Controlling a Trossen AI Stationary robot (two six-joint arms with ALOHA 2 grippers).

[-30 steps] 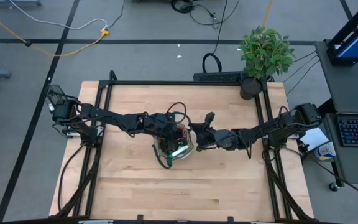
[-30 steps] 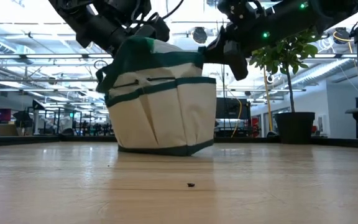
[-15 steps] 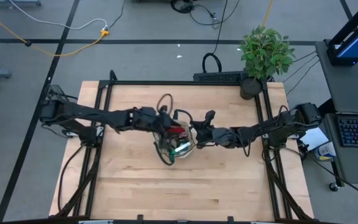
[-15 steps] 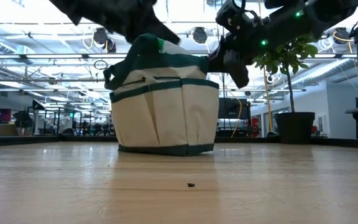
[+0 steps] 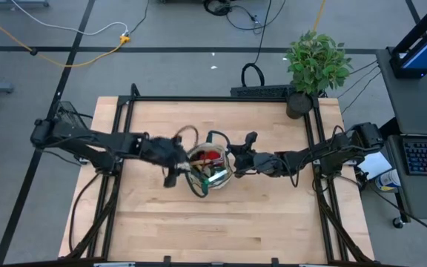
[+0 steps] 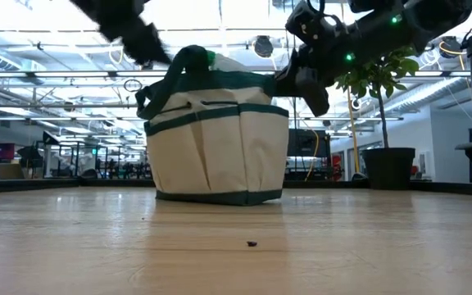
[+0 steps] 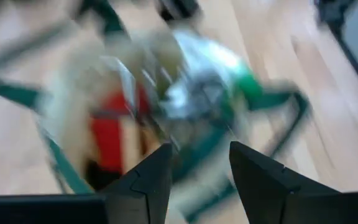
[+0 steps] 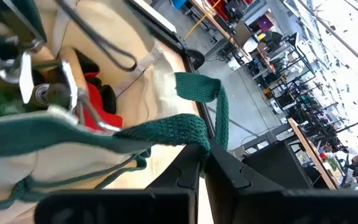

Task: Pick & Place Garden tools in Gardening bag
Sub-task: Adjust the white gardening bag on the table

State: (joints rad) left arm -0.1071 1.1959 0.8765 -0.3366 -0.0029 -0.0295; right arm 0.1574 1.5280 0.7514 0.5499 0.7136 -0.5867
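The beige gardening bag (image 5: 210,167) with green trim stands on its base at the table's middle (image 6: 215,135). Inside it lie a red item (image 8: 95,99), metal tool parts (image 8: 23,68) and a green item (image 5: 215,178). My left gripper (image 5: 172,172) is open and empty, just left of the bag and above it (image 6: 129,29); its wrist view looks down into the bag (image 7: 201,149). My right gripper (image 5: 233,165) is shut on the bag's handle at its right side (image 6: 297,82). My right gripper pinches the green webbing of the bag's handle, on the bag's right side, between its two fingers. The fingers come from the table's right, slanting down. The bag stays upright with its base on the table.
A potted green plant (image 5: 316,63) stands at the table's far right corner (image 6: 383,123). A black frame (image 5: 199,99) runs round the table. A small dark speck (image 6: 252,242) lies on the wood near the front. Bare wood lies in front of the bag.
My left gripper has drawn back from over the bag's mouth toward the table's left edge. The bag, tipped up slightly at its right side a second ago, has settled flat on its base. My right gripper keeps its hold on the handle.
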